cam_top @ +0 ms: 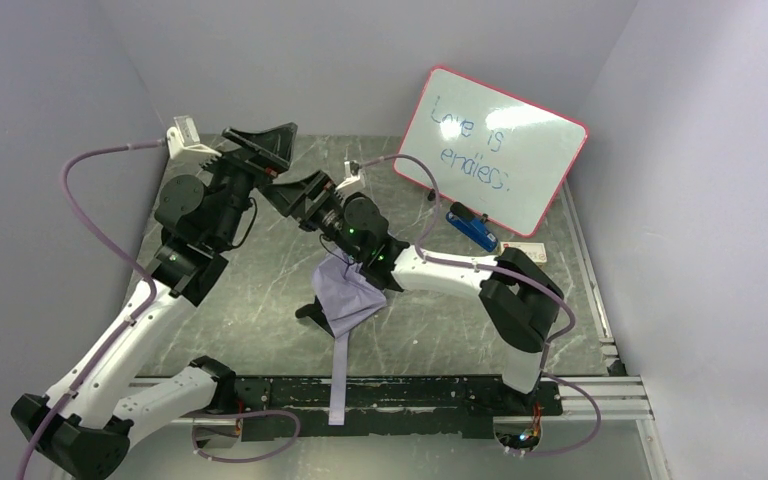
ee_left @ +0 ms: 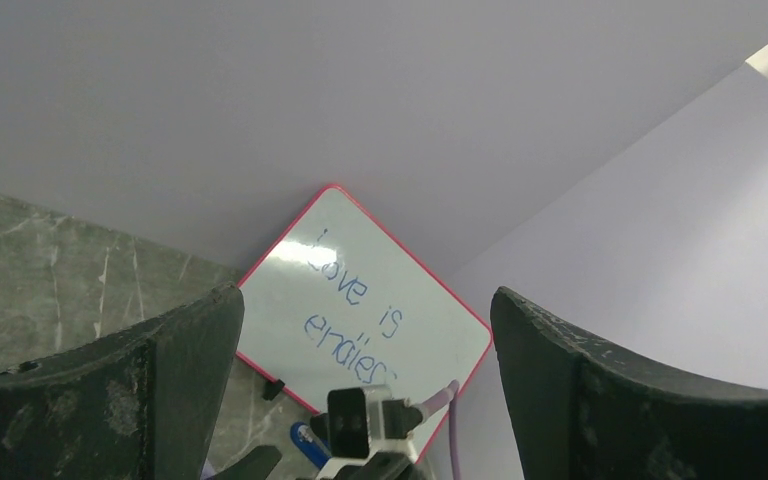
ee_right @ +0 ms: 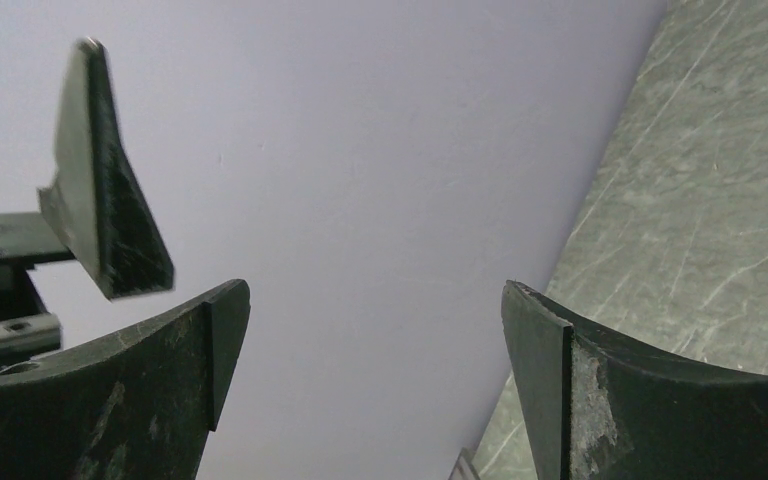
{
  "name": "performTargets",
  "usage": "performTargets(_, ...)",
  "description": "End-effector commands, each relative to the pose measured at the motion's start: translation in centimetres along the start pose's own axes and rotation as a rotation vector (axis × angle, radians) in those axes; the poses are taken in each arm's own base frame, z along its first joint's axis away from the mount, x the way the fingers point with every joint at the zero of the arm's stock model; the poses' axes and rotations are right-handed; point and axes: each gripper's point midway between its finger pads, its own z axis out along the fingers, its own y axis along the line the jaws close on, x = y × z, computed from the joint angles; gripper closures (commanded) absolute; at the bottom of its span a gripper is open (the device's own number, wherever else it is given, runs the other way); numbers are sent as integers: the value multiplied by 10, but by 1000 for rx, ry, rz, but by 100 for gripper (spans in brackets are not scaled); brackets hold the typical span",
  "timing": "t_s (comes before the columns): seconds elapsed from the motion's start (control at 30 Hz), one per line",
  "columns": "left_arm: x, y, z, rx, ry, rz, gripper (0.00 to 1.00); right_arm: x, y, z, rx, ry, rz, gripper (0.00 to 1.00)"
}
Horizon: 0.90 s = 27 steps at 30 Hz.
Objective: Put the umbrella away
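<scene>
Jaws of the left gripper (cam_top: 276, 147) stand spread wide with nothing between them, raised above the far left of the counter (cam_top: 250, 300) and aimed to the right. Jaws of the right gripper (cam_top: 288, 190) are spread wide too and hold nothing; they point up and to the left, close below the left pair. From the right wrist camera, its own dark fingers (ee_right: 150, 380) frame a pale wall, with one finger of the left gripper at the upper left. Beneath the right wrist, near the middle of the counter, lies the umbrella (cam_top: 352, 298) — a crumpled bundle of lavender fabric with a black part showing at its left side. A narrow lavender strip runs from it toward the near edge. Whether the fabric touches the arm above cannot be told. Against the far right wall leans a red-framed whiteboard (cam_top: 495, 150) with blue handwriting — a blue eraser (cam_top: 472, 230) sits at its foot.
</scene>
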Motion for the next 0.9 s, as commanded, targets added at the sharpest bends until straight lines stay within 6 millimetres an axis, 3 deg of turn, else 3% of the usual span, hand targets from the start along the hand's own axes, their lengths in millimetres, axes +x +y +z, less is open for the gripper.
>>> performTargets(0.0,-12,-6,-5,38,-48,-7,3,-7,16,8,-38,-4,14,0)
performTargets(0.2,-22,2,-17,9,-92,-19,3,1,16,14,-28,14,30,0)
performTargets(0.37,-20,3,-12,-30,-63,6,3,6,12,13,-23,15,61,0)
performTargets(0.63,20,22,22,-67,99,46,3,4,-13,3,42,-19,50,0)
performTargets(0.7,26,13,30,15,119,63,3,-2,-21,0,77,-52,55,0)
performTargets(0.8,15,-1,39,108,89,102,3,-13,-26,-7,120,-94,19,0)
performTargets(0.87,-3,11,48,13,56,121,3,-28,-37,-20,186,-133,-31,0)
